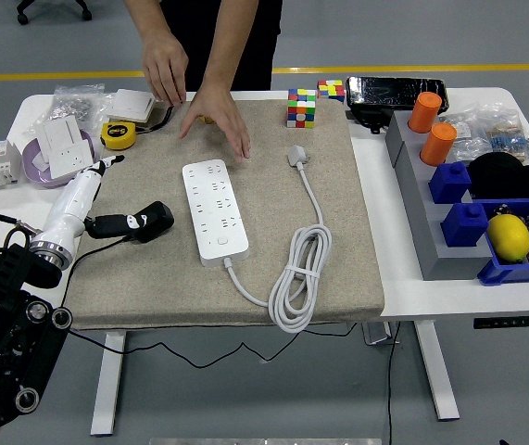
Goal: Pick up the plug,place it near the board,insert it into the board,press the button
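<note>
Plug (296,156) is lying on the left part of the beige mat, at our left hand's fingers, and we are working down from the biggest things to it. We are seeing the white table (403,287) filling most of the frame, with the mat covering its centre. A grey and blue organiser (431,241) is sitting along the right side, carrying two orange cups (431,128), blue blocks (463,199) and a yellow lemon (510,236).

A person is leaning in from the top centre; one hand (216,119) is resting flat on the mat's upper edge with fingers spread, the other hand (165,65) is hanging over the clutter at upper left.

Our left arm is coming in from the lower left corner, and the left hand (9,278) is showing plainly at the mat's left edge, with its fingers open. Our right arm is not showing.

The white power strip (213,211), the board of the task, is lying lengthwise in the mat's middle, just right of the plug but apart from it. Its white cable (299,278) is running from the strip's lower end, coiling at lower centre and rising to its own white plug. Our white and black left hand is at the mat's left edge, with the black plug at its fingers. A Rubik's cube (301,107) is standing at the mat's top edge, a yellow tape measure (118,134) at upper left.
</note>
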Tool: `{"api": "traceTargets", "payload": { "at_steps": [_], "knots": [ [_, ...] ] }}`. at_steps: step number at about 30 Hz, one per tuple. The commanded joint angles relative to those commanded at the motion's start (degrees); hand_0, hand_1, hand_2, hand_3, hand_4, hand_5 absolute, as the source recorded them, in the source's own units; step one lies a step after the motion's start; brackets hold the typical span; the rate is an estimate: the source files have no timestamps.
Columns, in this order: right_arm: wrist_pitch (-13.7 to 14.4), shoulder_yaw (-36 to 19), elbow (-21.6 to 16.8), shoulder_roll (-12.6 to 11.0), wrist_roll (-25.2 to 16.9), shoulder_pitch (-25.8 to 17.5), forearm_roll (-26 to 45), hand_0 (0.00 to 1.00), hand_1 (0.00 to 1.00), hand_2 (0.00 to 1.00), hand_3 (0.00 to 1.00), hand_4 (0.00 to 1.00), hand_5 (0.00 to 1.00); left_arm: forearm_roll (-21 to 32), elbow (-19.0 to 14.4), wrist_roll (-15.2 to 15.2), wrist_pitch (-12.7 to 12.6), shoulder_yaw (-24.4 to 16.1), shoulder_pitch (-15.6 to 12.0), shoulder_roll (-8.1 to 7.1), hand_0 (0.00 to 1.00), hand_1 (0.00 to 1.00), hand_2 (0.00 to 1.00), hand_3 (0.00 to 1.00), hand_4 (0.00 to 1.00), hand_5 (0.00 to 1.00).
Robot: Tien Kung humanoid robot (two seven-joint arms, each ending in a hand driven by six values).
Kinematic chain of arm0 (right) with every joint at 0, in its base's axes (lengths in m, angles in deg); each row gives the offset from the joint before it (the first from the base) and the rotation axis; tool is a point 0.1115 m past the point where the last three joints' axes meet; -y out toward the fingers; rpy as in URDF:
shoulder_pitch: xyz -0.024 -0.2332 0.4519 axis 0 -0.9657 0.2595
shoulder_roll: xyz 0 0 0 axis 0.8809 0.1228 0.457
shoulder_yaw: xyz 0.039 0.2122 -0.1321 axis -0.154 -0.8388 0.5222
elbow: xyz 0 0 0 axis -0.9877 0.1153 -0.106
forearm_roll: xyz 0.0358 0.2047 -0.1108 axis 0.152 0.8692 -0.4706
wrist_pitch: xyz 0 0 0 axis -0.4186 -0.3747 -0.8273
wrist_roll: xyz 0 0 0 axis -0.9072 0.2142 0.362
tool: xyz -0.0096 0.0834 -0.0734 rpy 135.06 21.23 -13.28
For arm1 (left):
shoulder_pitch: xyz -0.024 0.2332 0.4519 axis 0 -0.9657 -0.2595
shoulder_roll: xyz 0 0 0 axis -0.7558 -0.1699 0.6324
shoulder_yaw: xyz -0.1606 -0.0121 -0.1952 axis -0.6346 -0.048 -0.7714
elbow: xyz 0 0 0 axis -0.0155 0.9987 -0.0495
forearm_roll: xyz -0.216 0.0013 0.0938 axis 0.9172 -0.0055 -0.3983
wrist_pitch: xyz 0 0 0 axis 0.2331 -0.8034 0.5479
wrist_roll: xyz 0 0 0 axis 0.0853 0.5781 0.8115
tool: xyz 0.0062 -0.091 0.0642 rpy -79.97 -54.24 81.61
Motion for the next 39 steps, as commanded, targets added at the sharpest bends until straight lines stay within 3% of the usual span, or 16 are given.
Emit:
{"api": "traceTargets", "payload": {
  "at_steps": [3, 4, 9, 10, 16, 26, 39],
  "knots": [
    [0.0, 0.2, 0.0, 0.0, 0.0, 0.0, 0.2, 0.825, 0.764, 0.764, 0.783, 0.998, 0.998, -0.1, 1.0, 0.0, 0.2, 0.4, 0.3, 0.12, 0.998, 0.998, 0.974, 0.956, 0.998, 0.192],
    [0.0, 0.2, 0.0, 0.0, 0.0, 0.1, 0.2, 0.825, 0.762, 0.761, 0.781, 0.998, 0.998, 0.1, 1.5, 0.0, 0.2, 0.6, 0.4, 0.22, 0.972, 0.967, 0.902, 0.907, 0.998, 0.19],
    [0.0, 0.0, 0.0, 0.0, 0.2, -0.2, 0.0, 0.825, 0.762, 0.761, 0.781, 0.998, 0.998, 0.4, 3.7, -0.4, -0.3, 0.9, 1.0, 0.77, 0.972, 0.967, 0.902, 0.907, 0.998, 0.19],
    [0.0, 0.0, 0.0, 0.0, 0.2, -0.2, -0.1, 0.825, 0.762, 0.761, 0.78, 0.998, 0.998, 0.6, 4.3, -0.5, -0.5, 0.9, 1.1, 0.89, 0.883, 0.894, 0.835, 0.845, 0.998, 0.196],
    [0.0, 0.2, 0.0, 0.0, 0.3, -0.3, 0.1, 0.825, 0.76, 0.759, 0.78, 0.998, 0.998, 0.5, 7.3, -1.3, -1.9, 0.4, 1.7, 1.55, 0.85, 0.864, 0.804, 0.824, 0.998, 0.191],
    [0.1, 0.6, 0.0, 0.0, 0.3, -0.1, 0.4, 0.824, 0.76, 0.757, 0.779, 0.998, 0.998, -0.1, 14.1, -2.7, -4.1, -0.1, 4.1, 1.55, 0.825, 0.854, 0.791, 0.816, 0.998, 0.182],
    [0.1, 1.1, 0.0, 0.0, 0.5, 0.0, 0.5, 0.824, 0.759, 0.756, 0.778, 0.998, 0.998, 0.3, 17.5, -3.6, -5.2, -0.1, 6.1, 1.55, 0.814, 0.857, 0.791, 0.796, 0.998, 0.171]
  ]
}}
